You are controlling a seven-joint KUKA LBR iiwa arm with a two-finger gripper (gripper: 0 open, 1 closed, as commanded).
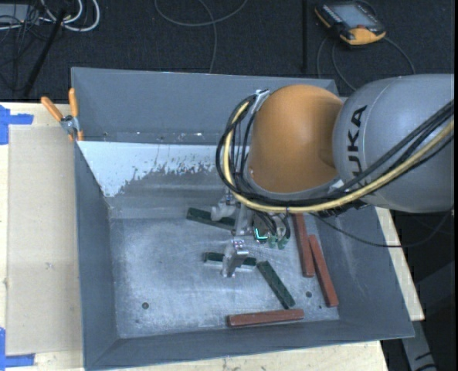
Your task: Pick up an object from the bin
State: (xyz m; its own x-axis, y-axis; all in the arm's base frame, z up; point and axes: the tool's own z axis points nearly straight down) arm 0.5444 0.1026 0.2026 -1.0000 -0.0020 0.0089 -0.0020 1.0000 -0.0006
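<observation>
**Gripper (234, 260) low over a short, dark green flat bar (213, 257) near the middle of the grey metal bin (136, 300).**

The gripper stood close to the bin floor, right at the green bar, which lay flat and crosswise beneath it. Whether the pincer was spread, pressed together or pinching that bar could not be told. A second dark green bar (207, 216) lay just behind and a third (276, 284) slanted toward the front right. Reddish-brown wooden strips (265, 318) lay nearer the walls, so the bar probably had room to be taken alone.
</observation>
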